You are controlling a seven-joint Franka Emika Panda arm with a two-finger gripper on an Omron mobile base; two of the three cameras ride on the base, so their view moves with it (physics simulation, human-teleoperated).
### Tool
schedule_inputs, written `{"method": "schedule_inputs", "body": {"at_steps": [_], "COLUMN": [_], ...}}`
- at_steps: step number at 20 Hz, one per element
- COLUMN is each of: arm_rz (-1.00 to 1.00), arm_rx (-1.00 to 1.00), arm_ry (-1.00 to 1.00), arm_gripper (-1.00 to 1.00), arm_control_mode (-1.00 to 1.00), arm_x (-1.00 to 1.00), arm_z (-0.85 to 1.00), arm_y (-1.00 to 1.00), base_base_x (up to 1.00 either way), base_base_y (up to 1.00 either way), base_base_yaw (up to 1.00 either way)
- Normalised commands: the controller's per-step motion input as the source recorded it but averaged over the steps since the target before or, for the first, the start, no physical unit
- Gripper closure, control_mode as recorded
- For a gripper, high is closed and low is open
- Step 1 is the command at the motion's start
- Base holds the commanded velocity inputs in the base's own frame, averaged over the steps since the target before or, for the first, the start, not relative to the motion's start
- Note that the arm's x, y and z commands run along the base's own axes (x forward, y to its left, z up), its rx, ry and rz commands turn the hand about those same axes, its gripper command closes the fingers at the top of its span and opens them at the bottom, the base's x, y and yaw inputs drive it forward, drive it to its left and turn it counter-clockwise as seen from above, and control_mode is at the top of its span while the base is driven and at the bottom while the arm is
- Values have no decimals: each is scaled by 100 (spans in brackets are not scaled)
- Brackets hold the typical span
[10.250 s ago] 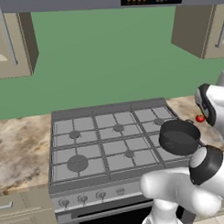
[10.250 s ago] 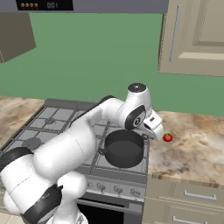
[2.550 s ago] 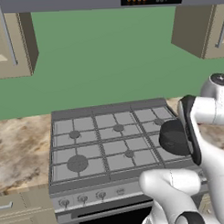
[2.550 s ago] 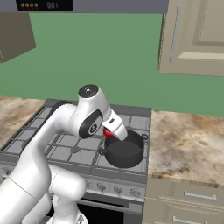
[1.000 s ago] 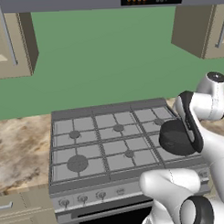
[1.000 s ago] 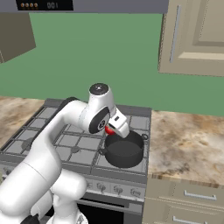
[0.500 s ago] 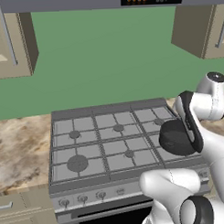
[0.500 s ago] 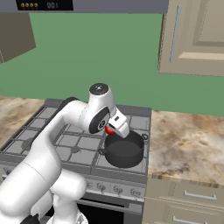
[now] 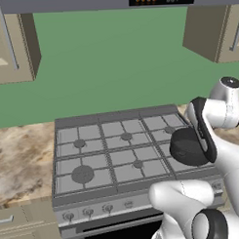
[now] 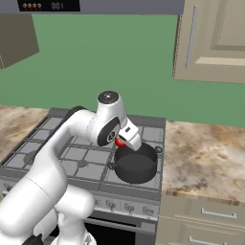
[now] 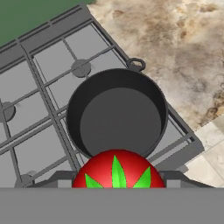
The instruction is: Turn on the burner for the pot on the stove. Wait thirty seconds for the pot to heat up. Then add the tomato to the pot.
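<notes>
Over the front right corner of the stove (image 10: 81, 158), the gripper (image 10: 125, 141) hangs above the pot (image 10: 135, 165) with the tomato (image 10: 119, 142) clamped between its fingers. About ten seconds ago the tomato lay on the counter just right of the stove; two and a half seconds ago it was already in the gripper, left of the pot. In the last second the arm has barely moved, so the carry looks finished and the drop is what remains.

In the hand view the tomato (image 11: 118, 169) sits at the bottom edge, stem up, with the pot (image 11: 117, 116) open and empty right beyond it. The tomato appears to overlap the pot's near rim, so it may be over the edge rather than the middle. Whether the burner is lit I cannot tell; no flame shows under the pot.
</notes>
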Motion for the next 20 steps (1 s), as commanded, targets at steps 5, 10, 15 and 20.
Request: {"method": "schedule_inputs", "body": {"at_steps": [5, 10, 15, 20], "arm_rz": [0, 0, 0, 0], "arm_rx": [0, 0, 0, 0], "arm_ry": [0, 0, 0, 0], "arm_gripper": [100, 100, 100, 100], "arm_control_mode": [-100, -100, -100, -100], "arm_x": [0, 0, 0, 0], "arm_z": [0, 0, 0, 0], "arm_y": [0, 0, 0, 0], "base_base_x": [0, 0, 0, 0], "base_base_y": [0, 0, 0, 0], "base_base_yaw": [0, 0, 0, 0]}}
